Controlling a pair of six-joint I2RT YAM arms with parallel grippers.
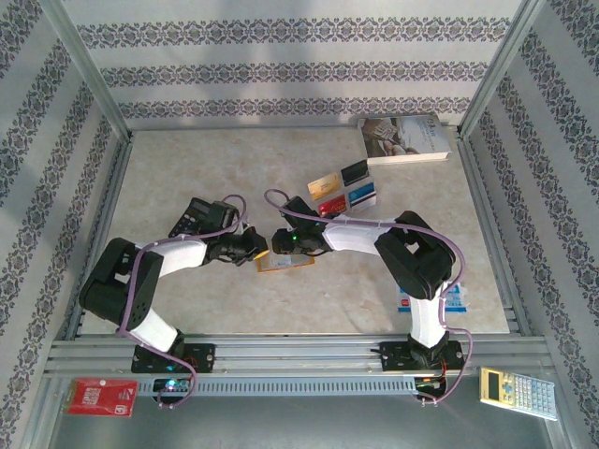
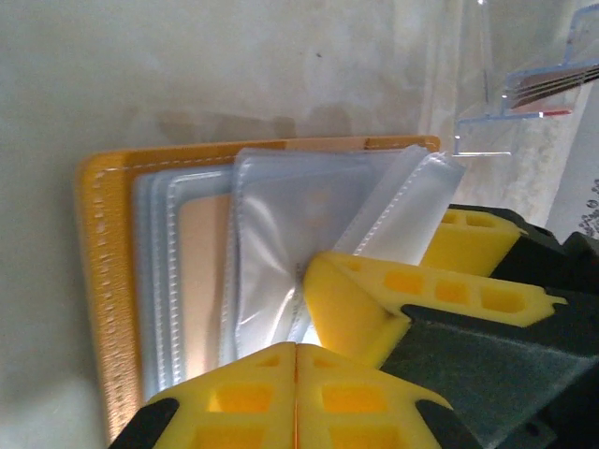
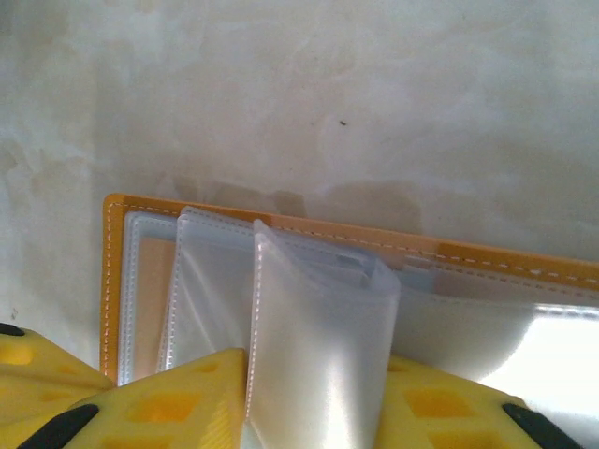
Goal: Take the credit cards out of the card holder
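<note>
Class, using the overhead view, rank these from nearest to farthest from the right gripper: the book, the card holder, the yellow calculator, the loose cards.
1. card holder, at the right gripper, mid-table.
2. loose cards, just beyond, to the right.
3. book, far right corner of the table.
4. yellow calculator, on the near ledge, far right.

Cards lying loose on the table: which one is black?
The black card, rearmost of the four, nearest the book; the others are the gold card, red card and blue card.
</note>
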